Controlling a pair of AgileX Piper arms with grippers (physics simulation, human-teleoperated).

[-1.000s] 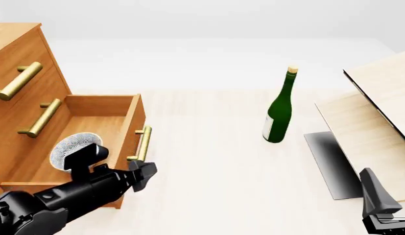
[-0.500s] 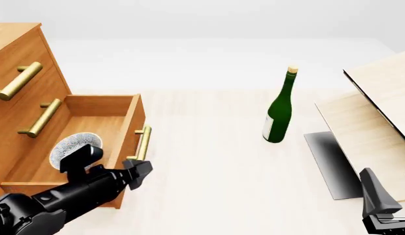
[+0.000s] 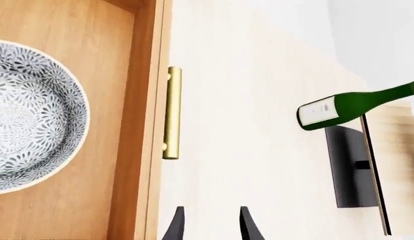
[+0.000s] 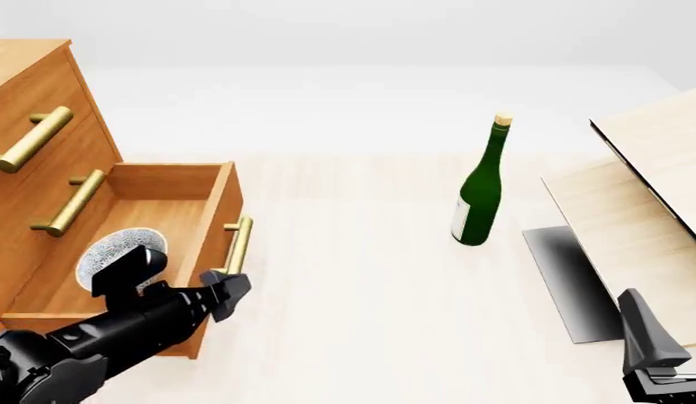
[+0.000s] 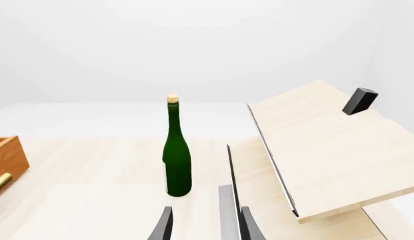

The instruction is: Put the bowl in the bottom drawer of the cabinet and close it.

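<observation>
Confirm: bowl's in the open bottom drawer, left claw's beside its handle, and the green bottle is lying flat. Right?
Not quite. The green bottle stands upright, as the front view shows. The bowl is in the open bottom drawer, left claw beside its handle.

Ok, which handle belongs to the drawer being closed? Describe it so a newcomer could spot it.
Start at the cabinet on the table's left side in the front view. Its bottom drawer sticks out open, with the bowl inside. The handle is the brass bar on that drawer's front, just ahead of the left gripper; it is about as long as the two bars above.
</observation>
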